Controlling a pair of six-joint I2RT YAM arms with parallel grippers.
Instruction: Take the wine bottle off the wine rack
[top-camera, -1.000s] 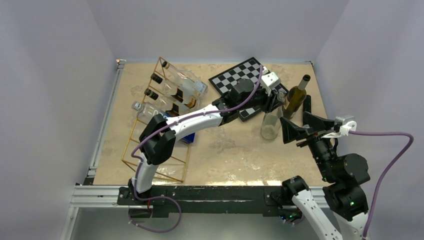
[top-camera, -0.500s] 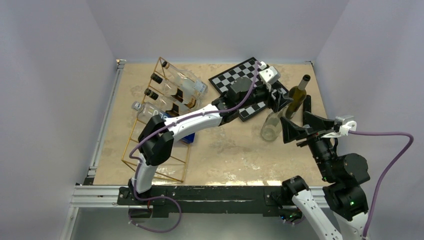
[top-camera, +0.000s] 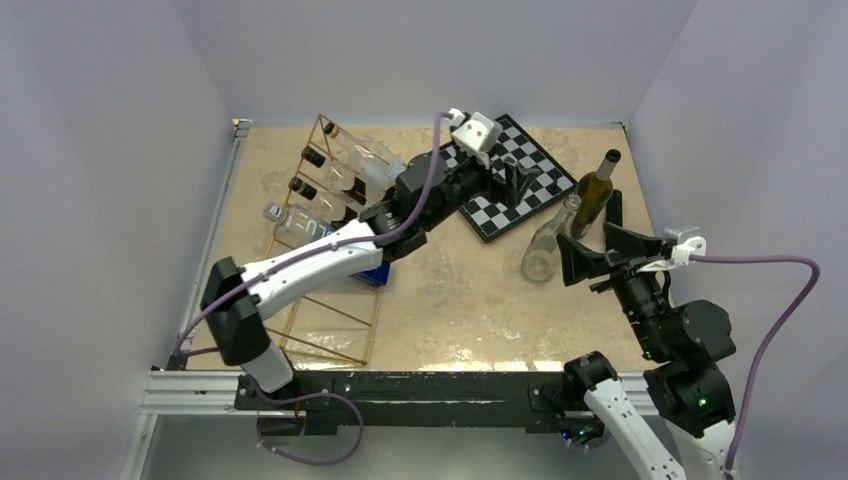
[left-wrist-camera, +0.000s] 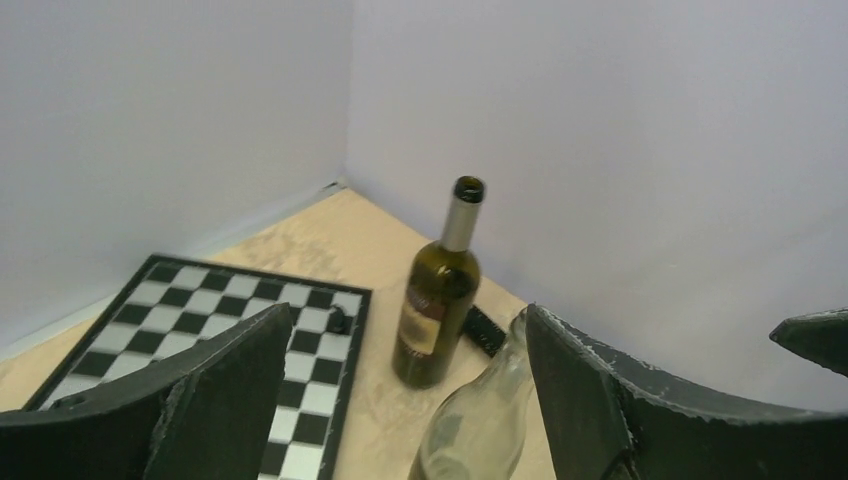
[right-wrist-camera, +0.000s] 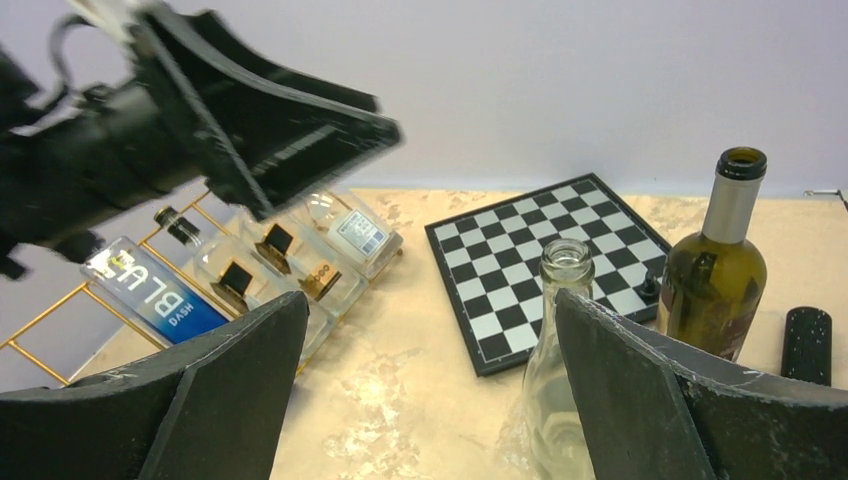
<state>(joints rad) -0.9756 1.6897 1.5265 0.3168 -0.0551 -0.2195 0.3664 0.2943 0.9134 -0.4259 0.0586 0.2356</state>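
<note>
A clear glass wine bottle stands upright on the table, free of both grippers. A dark olive wine bottle stands behind it to the right. The gold wire wine rack on the left holds several clear bottles lying in its slots. My left gripper hovers open and empty above the chessboard. In its wrist view the clear bottle leans in by the right finger, and the olive bottle is ahead. My right gripper is open just right of the clear bottle.
A small black cylinder lies by the olive bottle. A dark chess piece sits on the chessboard's corner. Grey walls close in the table on three sides. My left arm stretches over the rack's right side.
My left gripper opened off the clear bottle's neck and drew back left, over the chessboard. The bottle stays standing. My right gripper has barely moved.
</note>
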